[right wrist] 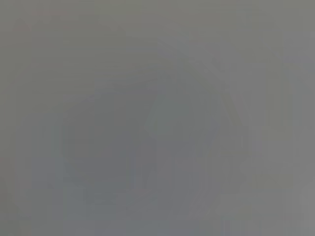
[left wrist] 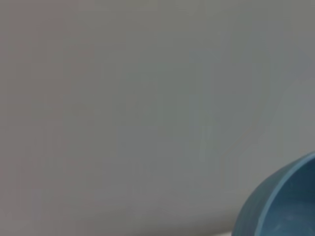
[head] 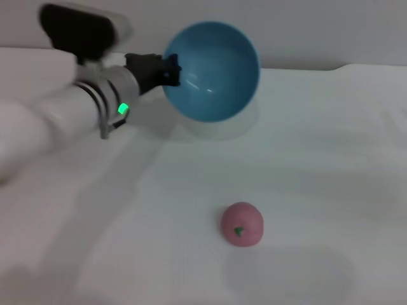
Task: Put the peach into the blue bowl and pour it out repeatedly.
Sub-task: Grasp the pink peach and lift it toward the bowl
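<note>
The blue bowl (head: 212, 71) hangs above the back of the white table, tipped on its side so that its empty inside faces the front. My left gripper (head: 166, 70) is shut on the bowl's left rim, with its arm reaching in from the left. The peach (head: 242, 224), pink-red with a small green stem mark, lies on the table well in front of the bowl and a little to its right. Part of the bowl's wall (left wrist: 280, 206) shows in a corner of the left wrist view. My right gripper is out of view.
The white table (head: 318, 159) spreads around the peach on all sides, and a pale wall rises behind its far edge. The right wrist view is a plain grey field with nothing to make out.
</note>
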You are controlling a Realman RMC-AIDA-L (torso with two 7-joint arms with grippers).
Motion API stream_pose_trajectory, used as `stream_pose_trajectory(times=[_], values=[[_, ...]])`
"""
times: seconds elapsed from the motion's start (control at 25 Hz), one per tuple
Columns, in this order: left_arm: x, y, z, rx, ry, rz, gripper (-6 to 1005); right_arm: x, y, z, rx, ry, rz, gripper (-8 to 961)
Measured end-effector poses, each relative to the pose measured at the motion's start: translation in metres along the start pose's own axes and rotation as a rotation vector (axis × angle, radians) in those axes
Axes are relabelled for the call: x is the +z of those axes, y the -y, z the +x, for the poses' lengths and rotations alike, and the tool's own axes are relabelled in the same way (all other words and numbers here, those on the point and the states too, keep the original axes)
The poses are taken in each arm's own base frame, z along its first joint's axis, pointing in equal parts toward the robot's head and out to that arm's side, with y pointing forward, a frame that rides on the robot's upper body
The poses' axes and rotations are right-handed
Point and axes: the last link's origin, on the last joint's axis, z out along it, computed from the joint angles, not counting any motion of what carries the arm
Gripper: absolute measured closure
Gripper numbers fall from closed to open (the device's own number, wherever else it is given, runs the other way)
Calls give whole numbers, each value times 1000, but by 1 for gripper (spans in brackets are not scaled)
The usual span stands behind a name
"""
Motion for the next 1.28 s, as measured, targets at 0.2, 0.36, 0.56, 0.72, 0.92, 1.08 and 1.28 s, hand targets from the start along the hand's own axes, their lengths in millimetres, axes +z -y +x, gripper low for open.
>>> stream_pose_trajectory(times=[0.2,0.36,0.56,0.72,0.92,1.08,1.28], values=[[-19,43,3,-311,93,-93,999,14,-17,-7,50,-19,-108,416],[-48,70,-5,-464,132,-170,999,27,-30,-12,108,-145,-209,417],[-76,78,-13,-521,210,-280,1000,43,-49,-15,81,-419,-325,419],[-85,78,-27,-498,392,-269,1000,56,-69,-17,-46,-619,-413,420],[-89,73,-39,-441,536,-205,1000,68,-100,-9,-206,-771,-523,421],[-92,74,-43,-409,596,-146,1000,73,-127,7,-350,-890,-618,423],[-92,68,-40,-380,625,-158,1000,71,-144,23,-415,-974,-680,424]])
